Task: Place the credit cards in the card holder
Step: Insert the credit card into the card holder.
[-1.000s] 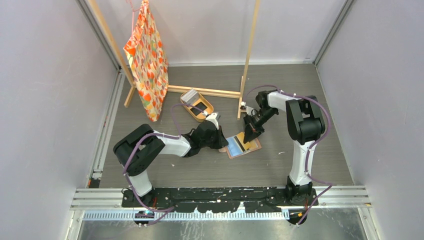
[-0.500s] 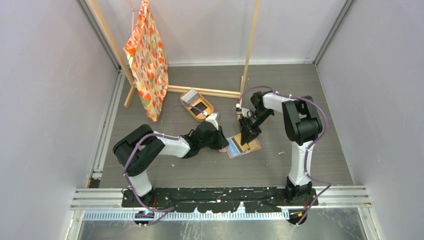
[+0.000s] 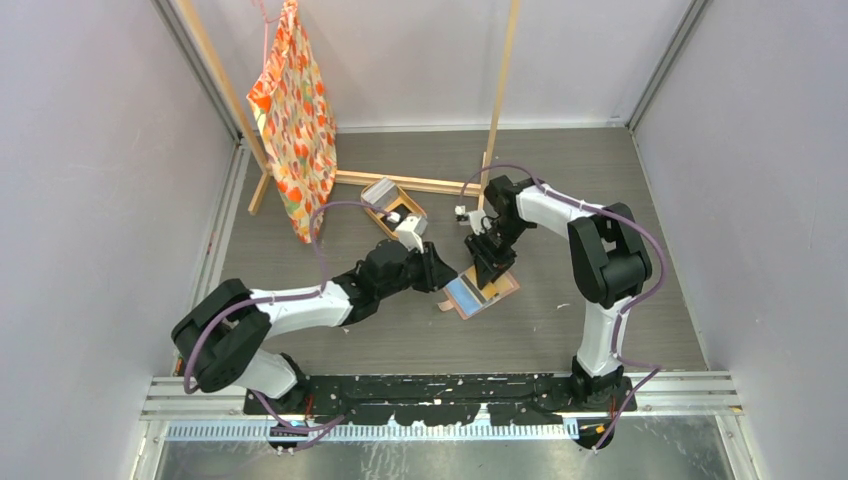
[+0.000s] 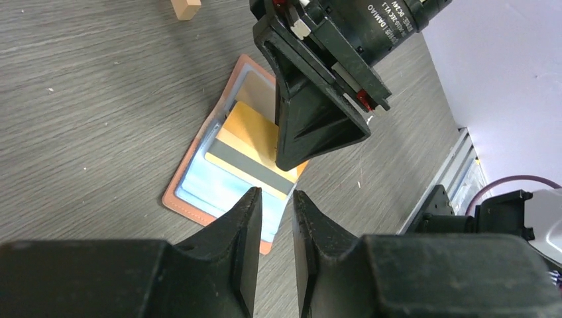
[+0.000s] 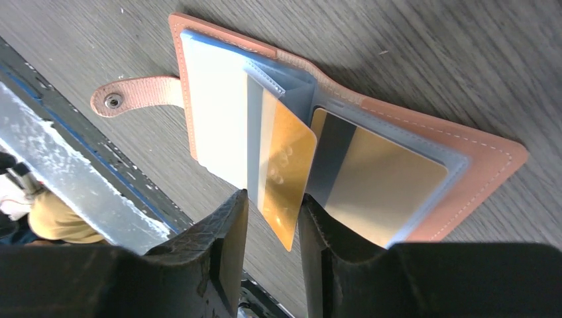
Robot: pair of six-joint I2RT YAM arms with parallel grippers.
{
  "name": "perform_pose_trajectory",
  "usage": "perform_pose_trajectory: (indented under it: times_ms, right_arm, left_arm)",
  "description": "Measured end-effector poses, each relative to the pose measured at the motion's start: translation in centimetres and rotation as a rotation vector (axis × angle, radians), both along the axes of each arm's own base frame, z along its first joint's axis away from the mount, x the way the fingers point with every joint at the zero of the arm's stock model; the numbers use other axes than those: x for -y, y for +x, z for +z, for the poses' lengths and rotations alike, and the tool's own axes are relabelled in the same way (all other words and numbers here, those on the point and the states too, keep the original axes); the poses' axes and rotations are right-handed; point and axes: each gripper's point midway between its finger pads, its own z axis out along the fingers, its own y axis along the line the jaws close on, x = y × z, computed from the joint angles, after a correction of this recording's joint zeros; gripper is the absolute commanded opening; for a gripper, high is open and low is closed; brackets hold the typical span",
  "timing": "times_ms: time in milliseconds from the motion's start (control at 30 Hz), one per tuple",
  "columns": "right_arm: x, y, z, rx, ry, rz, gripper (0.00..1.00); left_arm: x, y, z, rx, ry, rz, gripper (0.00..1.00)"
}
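The card holder [image 5: 484, 156] lay open on the table, between the arms. One gold card [image 5: 384, 182] sat fully in its right pocket. A second gold card [image 5: 286, 165] was only partway into a middle sleeve, its free end sticking out. My right gripper [image 5: 273, 199] hung over that end, jaws slightly apart and not pinching it. The left gripper [image 4: 275, 199] hovered close by, narrowly parted and empty. A grey card [image 3: 378, 190] lay at the tray [image 3: 383, 212], so I judged the job well short of done.

Bright even overhead light, soft faint shadows, pale glare on the card holder [image 5: 492, 150] pockets, wrist views sharp.
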Motion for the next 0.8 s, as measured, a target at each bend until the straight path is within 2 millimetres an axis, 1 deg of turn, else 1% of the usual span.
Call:
perform_pose_trajectory:
  times_ms: [100, 333, 567, 800]
  right_arm:
    - [0.0, 0.1, 0.1, 0.037, -0.026, 0.022, 0.41]
    - [0.3, -0.1, -0.5, 0.069, -0.081, 0.061, 0.42]
    - [0.0, -0.5, -0.8, 0.085, -0.109, 0.094, 0.43]
    - [-1.3, -1.9, -0.9, 0.084, -0.108, 0.157, 0.43]
  left_arm:
    - [-0.5, -0.5, 0.4, 0.014, -0.009, -0.006, 0.27]
    - [-1.9, -2.0, -2.1, -0.013, 0.033, -0.029, 0.27]
    - [-1.9, -2.1, -1.6, 0.003, 0.013, -0.033, 0.28]
    - [-2.0, -2.2, -1.8, 0.006, 0.008, -0.033, 0.28]
